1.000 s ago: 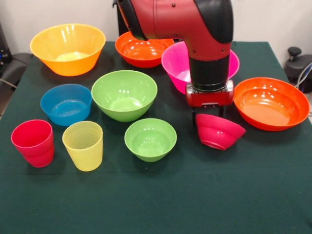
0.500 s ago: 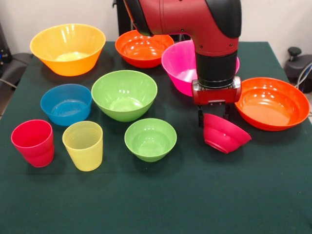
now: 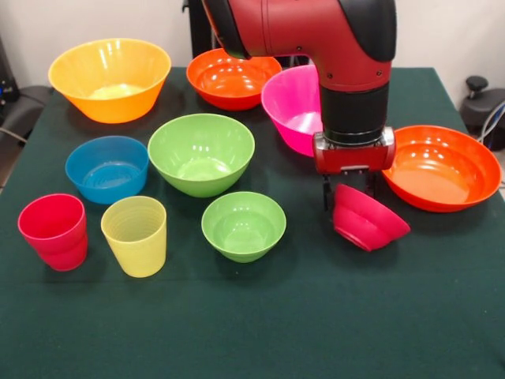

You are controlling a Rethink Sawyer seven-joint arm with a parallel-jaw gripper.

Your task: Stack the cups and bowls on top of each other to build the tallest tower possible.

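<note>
Beside the orange bowl (image 3: 442,167), tilted red bowl (image 3: 369,219), seemingly between the fingers (image 3: 327,195).

The robot arm (image 3: 304,31) is big, round and shiny red. A black cap sits on its rounded corner. Under the red part comes a fat black tube, like a sleeve. Right above the gripper (image 3: 348,193) sits a small red block with grey metal bits at its sides and a pale strip on its front. The gripper itself is thin and black.
</note>
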